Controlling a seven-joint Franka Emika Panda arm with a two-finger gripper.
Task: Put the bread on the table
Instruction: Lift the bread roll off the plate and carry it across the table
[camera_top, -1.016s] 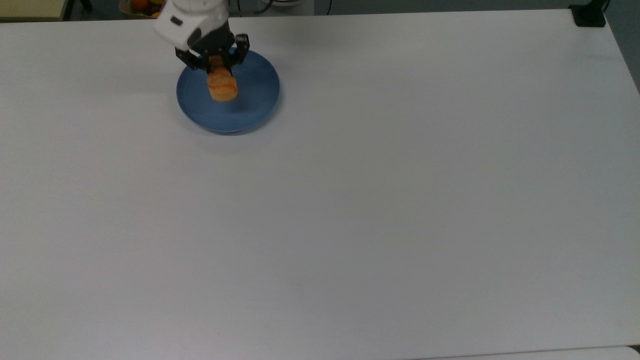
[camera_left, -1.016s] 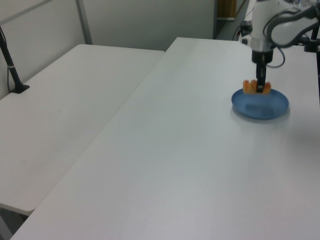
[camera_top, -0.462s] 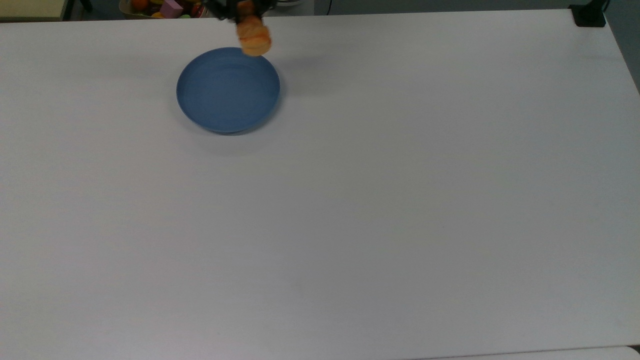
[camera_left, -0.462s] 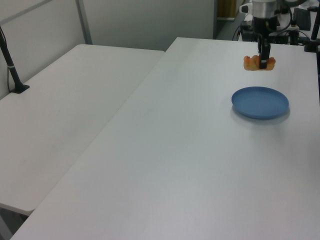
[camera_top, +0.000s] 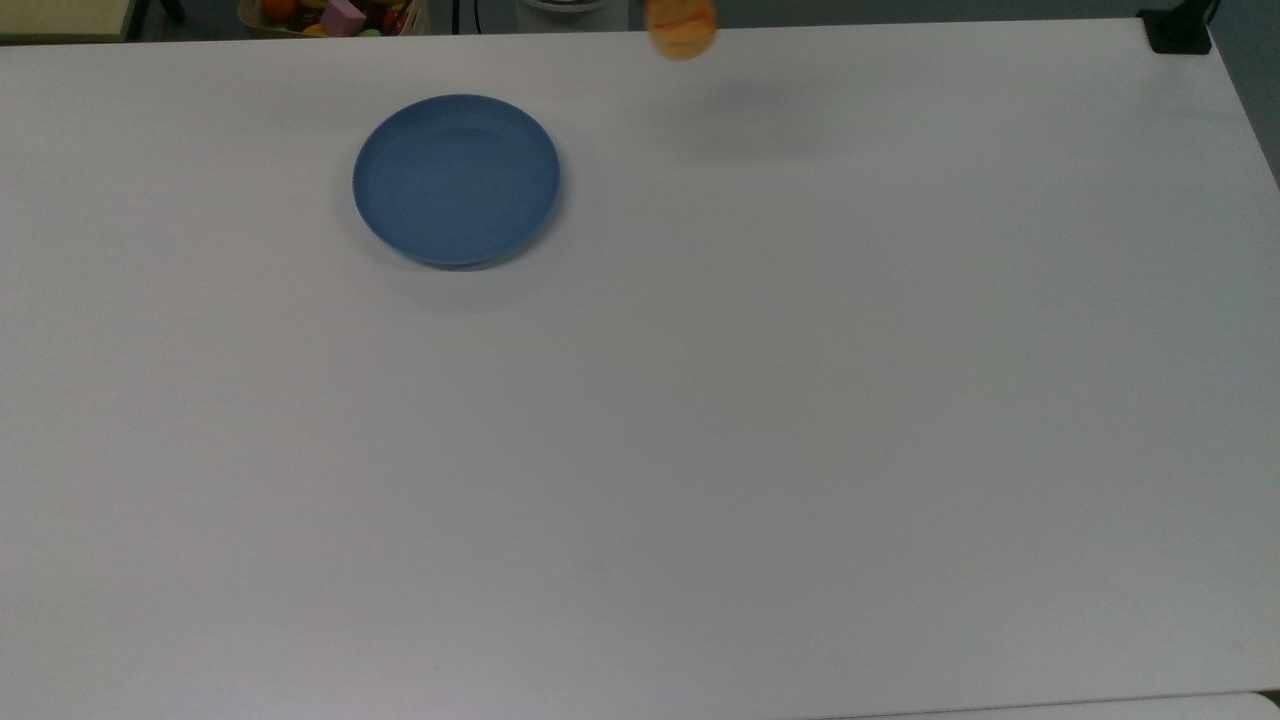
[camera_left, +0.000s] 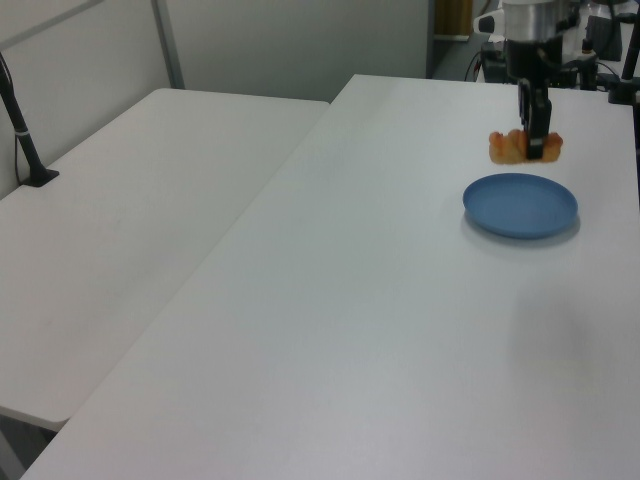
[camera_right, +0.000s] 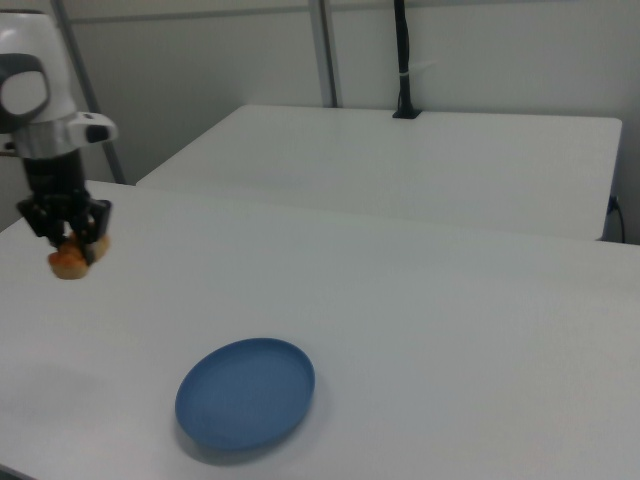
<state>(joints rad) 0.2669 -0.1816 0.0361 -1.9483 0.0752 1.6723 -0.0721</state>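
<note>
Left view puts my claw (camera_left: 535, 148) near the upper right of the frame, clamped on the bread (camera_left: 522, 147), which hangs in the air just above and behind the plate (camera_left: 520, 205). In the right view the same load sits at the far left of the frame, well clear of the plate, with my fingers pinching the loaf from above. In the top view the bread (camera_top: 681, 27) shows at the very top edge, right of centre, with a faint shadow on the table (camera_top: 700, 400) below it. The step in hand, as I judge it, is the carry and set-down: I should bring the loaf over bare tabletop away from the plate's rim, lower straight down until its underside rests on the surface, and only then part my fingers, so it does not drop or roll. The grip looks to be near the middle, so a slow descent should keep the loaf from swinging. Against the earlier frames, the loaf has left the plate: a second ago it sat in the dish with my claw around it, half a second ago it hung by the plate's far rim, and now it has moved further toward the top view's right.
</note>
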